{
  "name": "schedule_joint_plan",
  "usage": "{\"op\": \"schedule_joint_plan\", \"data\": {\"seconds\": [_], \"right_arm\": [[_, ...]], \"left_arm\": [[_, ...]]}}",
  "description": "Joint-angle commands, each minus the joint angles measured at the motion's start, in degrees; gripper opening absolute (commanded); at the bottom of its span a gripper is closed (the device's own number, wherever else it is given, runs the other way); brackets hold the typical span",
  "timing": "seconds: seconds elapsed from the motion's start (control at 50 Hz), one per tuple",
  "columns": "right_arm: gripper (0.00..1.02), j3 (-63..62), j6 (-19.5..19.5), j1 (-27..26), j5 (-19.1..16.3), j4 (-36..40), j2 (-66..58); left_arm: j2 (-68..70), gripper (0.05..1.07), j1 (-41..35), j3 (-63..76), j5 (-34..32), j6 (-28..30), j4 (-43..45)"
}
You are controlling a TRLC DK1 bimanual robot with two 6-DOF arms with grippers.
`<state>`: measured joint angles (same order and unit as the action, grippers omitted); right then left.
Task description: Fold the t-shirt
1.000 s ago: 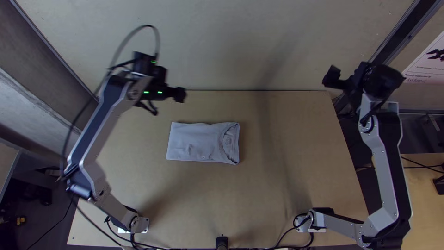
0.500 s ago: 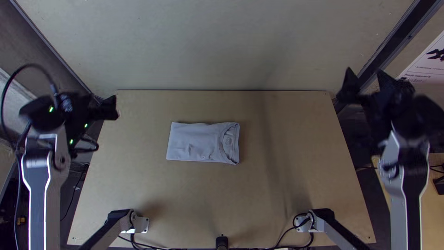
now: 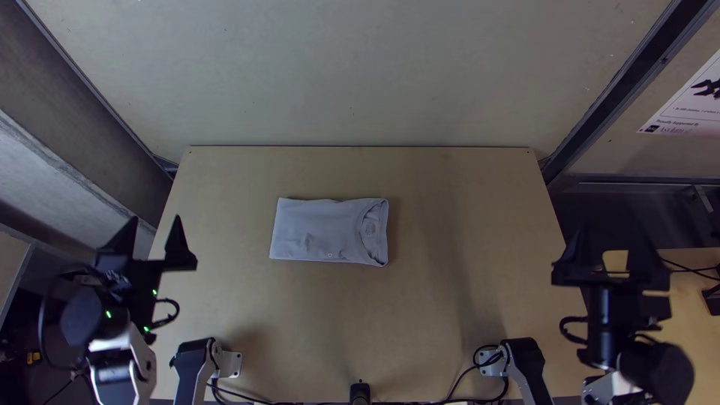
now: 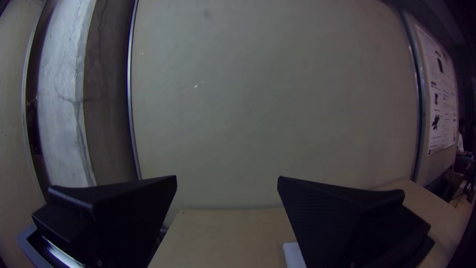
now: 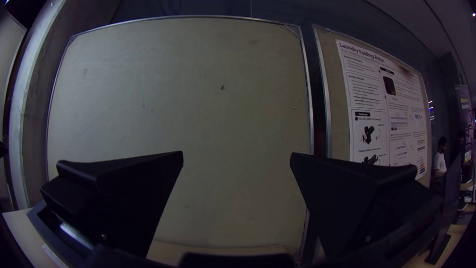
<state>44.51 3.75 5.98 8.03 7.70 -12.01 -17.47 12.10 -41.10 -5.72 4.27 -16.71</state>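
Two arms stand at the near edge of the counter [image 3: 450,300] in the top view, one at either side, and the t-shirt [image 3: 322,232] lies between them, a bit left of the middle and nearer the far edge. It's folded into a flat, neat oblong, pale grey-blue, its collar [image 3: 371,229] at the end toward the right arm. The left tool [image 3: 156,219] hangs by the counter's left edge, its fingers well apart; the right tool [image 3: 615,229] is out past the right edge, also spread wide. Both are well apart from the cloth.

In the left wrist view, the left tool [image 4: 227,177] has its two black fingers wide open with nothing between them. A pale bit of the t-shirt peeks out beside one finger, on the counter, with a big plain panel [image 4: 277,99] behind.

In the right wrist view, the right tool [image 5: 237,153] gapes just as wide, holding nothing, facing another bare stretch of panel, with a printed poster [image 5: 386,99] beside it.
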Motion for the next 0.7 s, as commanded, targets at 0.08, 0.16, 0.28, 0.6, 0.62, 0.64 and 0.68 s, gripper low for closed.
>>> {"op": "schedule_joint_plan", "data": {"seconds": [0.08, 0.16, 0.28, 0.6, 0.62, 0.64, 0.68], "right_arm": [[0.99, -12.3, 1.5, -0.5, 0.3, -1.9, 12.5], [0.99, -13.2, -0.9, -2.3, 1.0, 2.9, 12.2], [0.99, -20.0, -1.6, -3.4, 1.1, -0.2, 12.4], [0.99, -39.8, -3.4, -2.3, 1.0, -19.7, 12.4], [0.99, -41.1, -3.5, -1.8, 1.0, -20.6, 12.4], [0.99, -42.1, -3.6, -1.5, 1.1, -21.6, 12.4], [0.99, -44.2, -4.1, -1.1, 1.1, -22.1, 12.4]], "left_arm": [[12.5, 1.03, -2.4, 11.7, -1.3, -2.0, 2.7], [17.4, 1.03, -2.9, 16.4, -1.5, -1.5, 0.8], [17.7, 1.03, -2.8, 19.1, -1.5, -1.3, -0.5], [17.7, 1.03, -3.0, 32.7, -1.1, 2.5, 7.6], [17.7, 1.03, -3.0, 33.2, -1.1, 2.5, 7.4], [17.7, 1.03, -3.0, 33.7, -1.1, 2.5, 7.1], [17.7, 1.03, -3.0, 34.9, -1.1, 2.4, 6.7]]}}
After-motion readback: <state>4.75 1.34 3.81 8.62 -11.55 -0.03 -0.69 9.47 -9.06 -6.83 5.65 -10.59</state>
